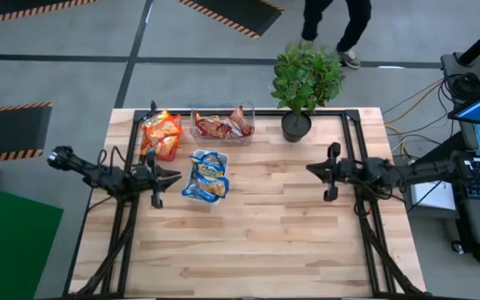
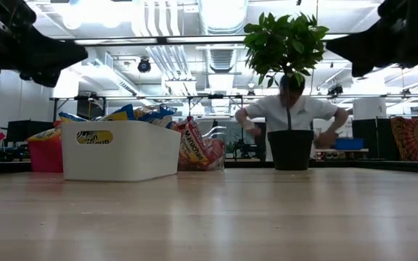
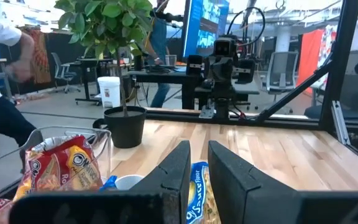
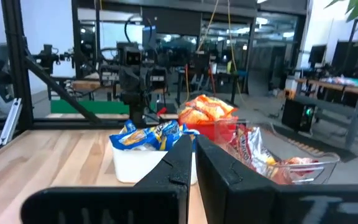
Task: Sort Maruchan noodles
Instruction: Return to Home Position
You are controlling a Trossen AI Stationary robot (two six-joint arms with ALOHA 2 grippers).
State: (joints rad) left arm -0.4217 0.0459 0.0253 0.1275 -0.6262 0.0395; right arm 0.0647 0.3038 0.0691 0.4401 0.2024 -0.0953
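Note:
Three trays stand at the table's far left, each holding Maruchan noodles. The red tray (image 1: pixel 160 135) holds orange packets (image 4: pixel 205 109), the clear tray (image 1: pixel 222 125) red-brown packets (image 3: pixel 59 167), and the white tray (image 1: pixel 207 176) blue-and-yellow packets (image 4: pixel 154 133). My left gripper (image 1: pixel 176 177) hovers level just left of the white tray, pointing right. Its fingers (image 3: pixel 178 163) are shut to a narrow slit with nothing between them. My right gripper (image 1: pixel 310 169) hovers level at the table's right, pointing left toward the trays, shut and empty (image 4: pixel 194 142).
A potted plant (image 1: pixel 297 123) stands at the far edge, right of the clear tray. A person (image 2: pixel 289 116) moves behind the table's far side. Black frame rails (image 1: pixel 358 150) run along both sides. The near half of the wooden top (image 1: pixel 248 242) is bare.

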